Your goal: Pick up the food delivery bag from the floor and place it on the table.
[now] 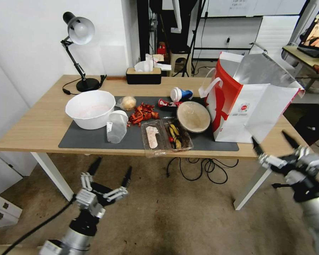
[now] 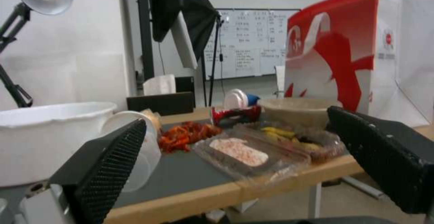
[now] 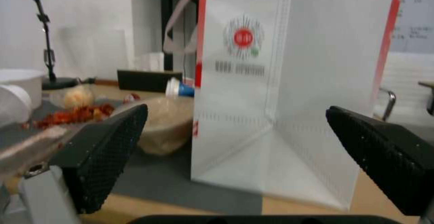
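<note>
Stands upright already at the surface's [image 1: 42, 127] three o'clock end: bag [image 1: 248, 106], probably light, thin-walled, easily crushed, best lifted by its white straps [image 1: 211, 86]; both hands, left [image 1: 110, 177] and right [image 1: 273, 147], gape wide, empty.

i see the table [image 1: 42, 124], a long light-wood top on white legs, with a dark grey mat [image 1: 131, 140] laid along its middle and the food delivery bag [image 1: 244, 102] standing upright at the right end, half on that mat. on the mat sit a white bowl [image 1: 90, 109], a beige bowl [image 1: 193, 117], clear food trays [image 1: 164, 136] and red scraps [image 1: 142, 113]. a black desk lamp [image 1: 79, 53] and a tissue box [image 1: 143, 75] stand on bare wood at the back, and below, black cables [image 1: 202, 168] lie on the floor [image 1: 159, 219].
</note>
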Robot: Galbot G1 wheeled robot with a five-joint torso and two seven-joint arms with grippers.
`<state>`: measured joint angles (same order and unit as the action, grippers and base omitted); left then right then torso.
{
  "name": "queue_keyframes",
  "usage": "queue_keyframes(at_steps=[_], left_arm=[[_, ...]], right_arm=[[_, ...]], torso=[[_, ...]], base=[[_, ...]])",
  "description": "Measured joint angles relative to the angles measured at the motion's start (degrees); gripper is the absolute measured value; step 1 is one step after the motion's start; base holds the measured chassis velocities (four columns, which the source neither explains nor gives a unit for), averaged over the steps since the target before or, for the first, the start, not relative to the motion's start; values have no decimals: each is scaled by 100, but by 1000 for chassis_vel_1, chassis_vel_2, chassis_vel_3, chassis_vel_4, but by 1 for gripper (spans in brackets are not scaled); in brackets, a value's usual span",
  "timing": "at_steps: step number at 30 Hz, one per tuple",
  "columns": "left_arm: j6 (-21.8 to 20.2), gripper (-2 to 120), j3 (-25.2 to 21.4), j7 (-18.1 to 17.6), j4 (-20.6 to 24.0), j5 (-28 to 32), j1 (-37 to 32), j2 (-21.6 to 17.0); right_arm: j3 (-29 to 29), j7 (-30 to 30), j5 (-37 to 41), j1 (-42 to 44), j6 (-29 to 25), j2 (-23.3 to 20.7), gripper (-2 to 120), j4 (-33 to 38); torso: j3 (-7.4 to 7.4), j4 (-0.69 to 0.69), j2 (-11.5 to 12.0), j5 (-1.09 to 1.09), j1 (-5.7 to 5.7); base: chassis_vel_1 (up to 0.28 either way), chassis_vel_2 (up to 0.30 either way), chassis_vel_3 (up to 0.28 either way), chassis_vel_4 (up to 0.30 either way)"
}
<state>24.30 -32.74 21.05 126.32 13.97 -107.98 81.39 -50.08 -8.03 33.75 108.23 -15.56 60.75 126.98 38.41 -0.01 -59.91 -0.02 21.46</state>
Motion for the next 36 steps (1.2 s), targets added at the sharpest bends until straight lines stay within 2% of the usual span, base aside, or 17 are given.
queue_keyframes(at_steps=[1, 3, 5, 7, 11, 15, 19, 36], left_arm=[[0, 100, 17, -15, -12, -33, -6, 1], [-1, 100, 80, -239, -76, -279, -48, 5], [-3, 100, 82, -319, -81, -328, -54, 7], [-30, 100, 77, -641, -85, -427, -85, 17], [-67, 100, 59, -877, -72, -486, -154, 43], [-104, 100, 49, -1101, -15, -566, -229, 83], [-175, 100, 43, -1286, 66, -572, -255, 123], [-295, 100, 99, -1562, 177, -645, -194, 257]], right_arm=[[58, 39, -60, 21, -15, 34, 100, -9], [569, 395, -466, 105, -72, 264, 100, -47], [674, 464, -533, 116, -77, 308, 100, -47], [1056, 696, -854, 207, -153, 468, 100, -82], [1442, 926, -1275, 281, -365, 641, 100, -246], [1680, 1028, -1380, 346, -441, 726, 100, -342], [1793, 1050, -1379, 405, -508, 742, 100, -350], [1913, 1170, -1423, 396, -556, 817, 100, -291]], torso=[[0, 0, 0, 0, 0], [0, 2, 0, 0, 0], [0, 2, 0, 1, 0], [0, 1, 0, 0, 0], [0, 1, 0, 1, 0], [0, 1, 0, 1, 0], [0, 1, 0, 1, 0], [0, 1, 0, 1, 1]], base=[[0, 0, 0, 0], [0, 0, 0, 0], [0, 0, 0, 0], [0, 0, 0, 0], [0, 0, 0, 0], [0, 0, 0, 0], [0, 0, 0, 0], [0, 0, 0, 0]])
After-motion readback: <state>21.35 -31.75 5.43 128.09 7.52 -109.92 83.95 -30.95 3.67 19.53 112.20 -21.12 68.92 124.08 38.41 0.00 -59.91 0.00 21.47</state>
